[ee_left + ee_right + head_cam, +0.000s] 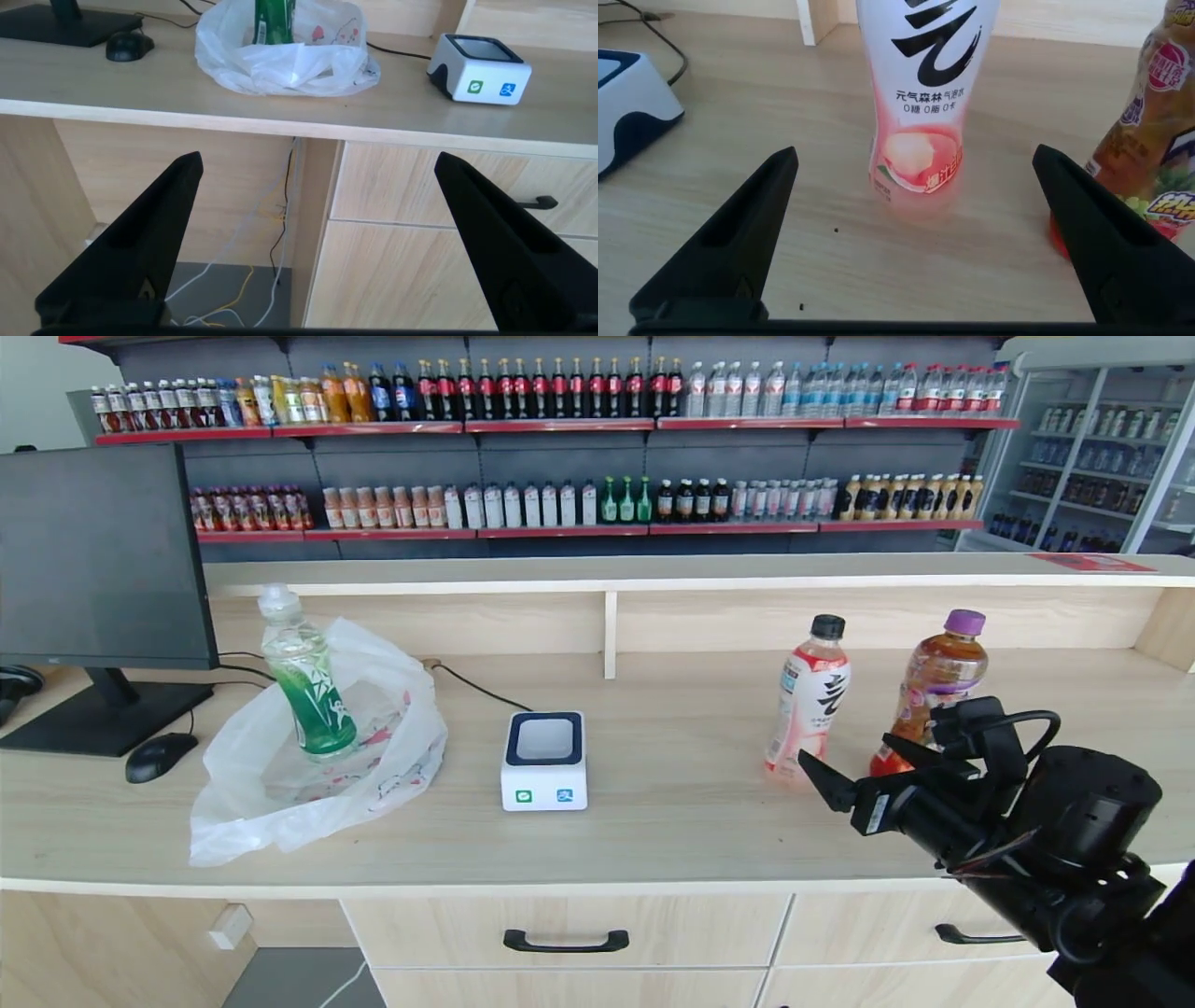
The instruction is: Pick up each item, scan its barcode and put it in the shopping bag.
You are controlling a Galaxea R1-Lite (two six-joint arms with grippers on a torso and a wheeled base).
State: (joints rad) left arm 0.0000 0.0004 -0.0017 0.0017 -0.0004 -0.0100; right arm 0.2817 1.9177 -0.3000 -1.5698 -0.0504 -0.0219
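Right gripper (pixel 845 753), fingers spread wide and holding nothing, hovers over the counter (pixel 672 821), just in front of the upright pink bottle (pixel 808 695). A purple-capped brown bottle (pixel 936 686) stands beside the pink one. A green bottle (pixel 306 686) stands in the white shopping bag (pixel 280 793), left of the scanner (pixel 544 761). Left gripper (pixel 320 159), likewise spread and empty, sits low, facing the cabinet fronts (pixel 411 243).

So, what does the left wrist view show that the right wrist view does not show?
Only the left wrist view: the shopping bag with the green bottle standing in it, the mouse, and the drawers under the counter. Only the right wrist view: the pink bottle and, beside it, the amber drink bottle. Both: the barcode scanner and the wooden counter.
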